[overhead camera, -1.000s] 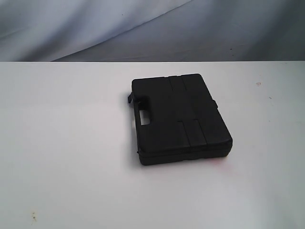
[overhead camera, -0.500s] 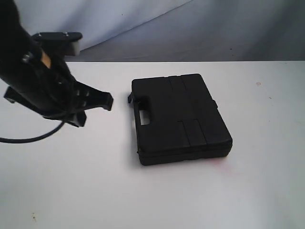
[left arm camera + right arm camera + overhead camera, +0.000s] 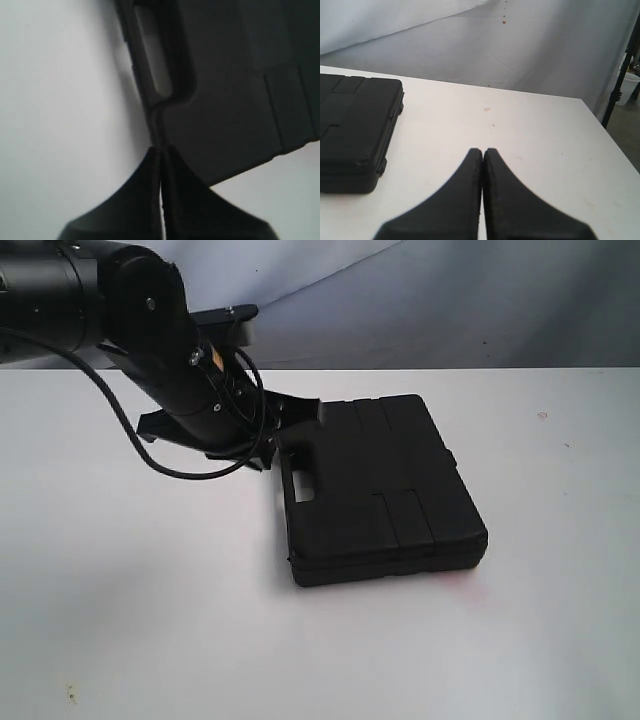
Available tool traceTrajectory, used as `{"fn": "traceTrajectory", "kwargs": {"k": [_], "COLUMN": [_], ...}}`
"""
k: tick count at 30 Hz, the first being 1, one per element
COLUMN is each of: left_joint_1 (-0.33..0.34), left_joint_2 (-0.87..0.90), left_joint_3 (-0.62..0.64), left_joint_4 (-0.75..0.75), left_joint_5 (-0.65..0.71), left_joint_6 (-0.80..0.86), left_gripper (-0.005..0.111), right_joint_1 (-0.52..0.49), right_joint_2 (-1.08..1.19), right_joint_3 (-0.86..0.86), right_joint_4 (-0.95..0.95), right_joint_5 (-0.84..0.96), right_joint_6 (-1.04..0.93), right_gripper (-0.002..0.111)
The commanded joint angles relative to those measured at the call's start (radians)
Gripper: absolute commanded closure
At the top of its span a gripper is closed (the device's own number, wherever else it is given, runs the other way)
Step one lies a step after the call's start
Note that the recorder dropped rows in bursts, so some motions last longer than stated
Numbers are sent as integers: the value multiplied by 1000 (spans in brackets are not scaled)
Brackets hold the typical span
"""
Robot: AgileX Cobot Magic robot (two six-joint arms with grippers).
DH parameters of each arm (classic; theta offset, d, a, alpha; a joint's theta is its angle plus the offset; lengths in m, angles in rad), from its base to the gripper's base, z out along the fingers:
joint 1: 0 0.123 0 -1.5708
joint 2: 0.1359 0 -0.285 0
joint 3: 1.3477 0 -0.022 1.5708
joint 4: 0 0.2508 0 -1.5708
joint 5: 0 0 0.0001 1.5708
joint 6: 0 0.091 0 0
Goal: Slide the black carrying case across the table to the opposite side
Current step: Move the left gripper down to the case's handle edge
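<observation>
Just beside left pincer, black carrying case

The carrying case, just beyond the left end effector, looked like matt black moulded plastic with shallow ribs. The desk under both was smooth, matt white, lightly specked.

Behind your desk hangs a pale grey-blue cloth backdrop. It is loosely draped, with long diagonal folds and a lighter band across its upper left in the exterior view. The desk top is plain white, with small specks near its lower left and right edge in that view. The light is soft and even. In the right wrist view, past the desk's corner, you can see a black stand pole over grey floor, with something white just beside it.
</observation>
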Motion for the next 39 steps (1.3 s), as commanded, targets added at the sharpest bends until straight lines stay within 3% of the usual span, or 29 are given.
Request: {"fn": "traceTrajectory", "kwargs": {"k": [1, 4, 12, 20, 34, 39], "left_joint_1": [-5, -5, -5, 0, 30, 30], "left_joint_2": [3, 30, 228, 315, 332, 378], "left_joint_3": [-23, -65, -271, -349, -349, -357], "left_joint_4": [-35, -14, 106, 106, 162, 154], "left_joint_5": [-102, -89, 145, 155, 81, 109], "left_joint_6": [35, 18, -84, -151, -304, -304], "left_gripper": [107, 107, 107, 106, 106, 93], "right_joint_1": [-8, -8, -8, -8, -8, -8], "right_joint_2": [-3, -3, -3, -3, -3, -3], "right_joint_3": [4, 4, 4, 4, 4, 4], "right_joint_4": [0, 0, 0, 0, 0, 0], "right_joint_5": [-1, -1, -1, -1, -1, -1], "right_joint_6": [-2, -2, -2, -2, -2, 0], "right_gripper": [108, 108, 108, 108, 108, 108]}}
